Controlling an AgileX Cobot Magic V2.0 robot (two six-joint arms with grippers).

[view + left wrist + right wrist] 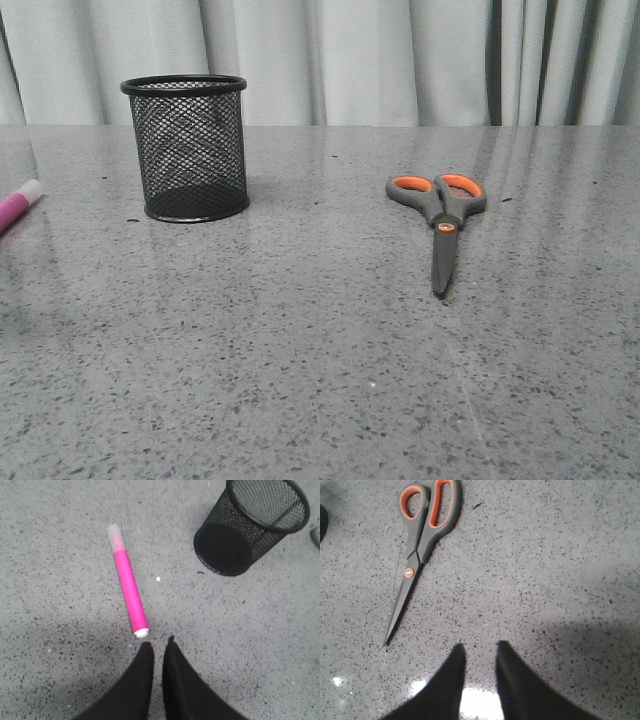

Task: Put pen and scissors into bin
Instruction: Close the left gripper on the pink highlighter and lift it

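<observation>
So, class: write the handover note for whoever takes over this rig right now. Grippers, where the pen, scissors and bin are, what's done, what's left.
Left gripper: empty, fingers nearly closed, above the table just short of the pen.
Right gripper: empty, slightly open, above bare table beside the scissors.
Pen: lying flat at the table's far left, left of the bin.
Scissors: flat, closed, right of the bin, tips pointing toward the robot.
Bin: upright, nothing visible inside.
Done: nothing yet.
Left: put pen and scissors into the bin.
</observation>
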